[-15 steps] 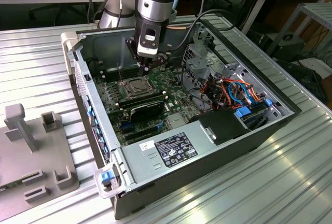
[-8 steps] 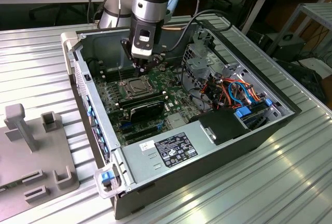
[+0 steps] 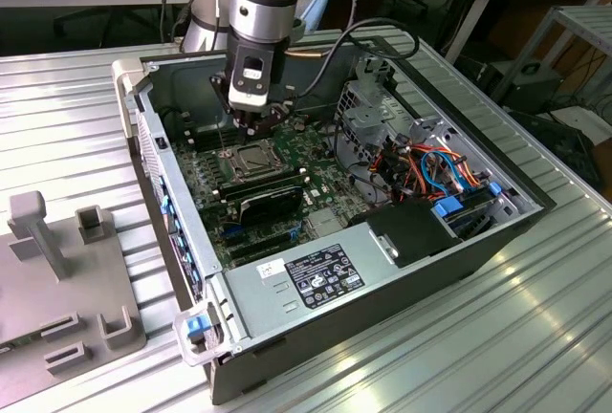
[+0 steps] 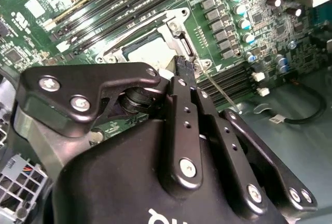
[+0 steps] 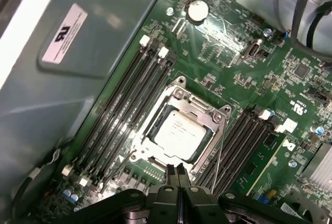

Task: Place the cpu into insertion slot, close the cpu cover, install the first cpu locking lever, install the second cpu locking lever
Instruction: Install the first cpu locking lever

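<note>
The hand [image 5: 178, 176], fingers pinched together and empty, sits at the cpu cover's [image 5: 199, 107] near edge. The thin locking lever [image 5: 220, 149] runs lengthwise just beside it.

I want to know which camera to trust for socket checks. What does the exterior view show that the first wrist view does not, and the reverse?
The exterior view adds the whole open computer case, its power supply, the grey fixture on the exterior view's left, and the arm above the board.

The first wrist view adds the coin battery, the cpu cover lying around the cpu, and a thin wire lever beside it.

Both share the green motherboard, the cpu in the insertion slot, and the gripper, fingers together, at the socket's edge.
</note>
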{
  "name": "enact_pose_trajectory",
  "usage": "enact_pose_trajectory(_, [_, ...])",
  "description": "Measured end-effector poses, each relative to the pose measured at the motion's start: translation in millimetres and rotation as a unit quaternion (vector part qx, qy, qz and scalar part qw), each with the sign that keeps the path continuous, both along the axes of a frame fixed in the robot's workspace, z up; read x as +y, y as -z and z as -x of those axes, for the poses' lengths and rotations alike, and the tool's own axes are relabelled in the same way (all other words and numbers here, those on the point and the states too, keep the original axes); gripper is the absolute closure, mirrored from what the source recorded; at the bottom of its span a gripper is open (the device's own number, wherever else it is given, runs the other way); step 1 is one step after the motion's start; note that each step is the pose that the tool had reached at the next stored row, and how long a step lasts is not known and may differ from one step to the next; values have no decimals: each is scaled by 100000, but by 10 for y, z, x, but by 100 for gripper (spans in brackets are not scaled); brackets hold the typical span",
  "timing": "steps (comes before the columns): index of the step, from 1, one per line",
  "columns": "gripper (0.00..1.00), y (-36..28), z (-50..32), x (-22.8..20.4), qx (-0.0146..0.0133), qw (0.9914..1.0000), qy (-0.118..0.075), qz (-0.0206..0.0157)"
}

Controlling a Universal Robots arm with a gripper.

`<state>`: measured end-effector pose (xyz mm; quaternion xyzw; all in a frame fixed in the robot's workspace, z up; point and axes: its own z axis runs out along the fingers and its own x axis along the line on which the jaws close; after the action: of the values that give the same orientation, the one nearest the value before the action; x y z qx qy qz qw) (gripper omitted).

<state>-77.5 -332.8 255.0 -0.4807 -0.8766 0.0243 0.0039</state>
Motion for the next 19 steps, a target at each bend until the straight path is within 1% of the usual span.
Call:
enact_pose_trajectory(1, [89,0,0,-1,1,99982,-1878,4])
enact_pose_trajectory(2, [89,-1,1,-1,5,99903,-4408,10])
enact_pose_trajectory(3, [89,-1,2,-1,3,99814,-6092,8])
enact_pose_trajectory(4, [89,0,5,0,3,99758,-6954,6])
enact_pose_trajectory(5, [89,0,14,0,-1,99729,-7361,-2])
enact_pose_trajectory(8, [89,0,102,-1,2,99675,-8050,4])
enact_pose_trajectory(11, [89,0,226,-1,3,99651,-8345,3])
enact_pose_trajectory(13, [89,0,262,-1,0,99621,-8703,1])
enact_pose_trajectory(14, [89,0,271,-1,-5,99581,-9149,-5])
enact_pose_trajectory(15, [89,0,276,-1,-1,99535,-9629,-1])
enact_pose_trajectory(18, [89,0,289,-2,0,99259,-12151,1])
enact_pose_trajectory(19, [89,0,291,-2,0,99145,-13049,2])
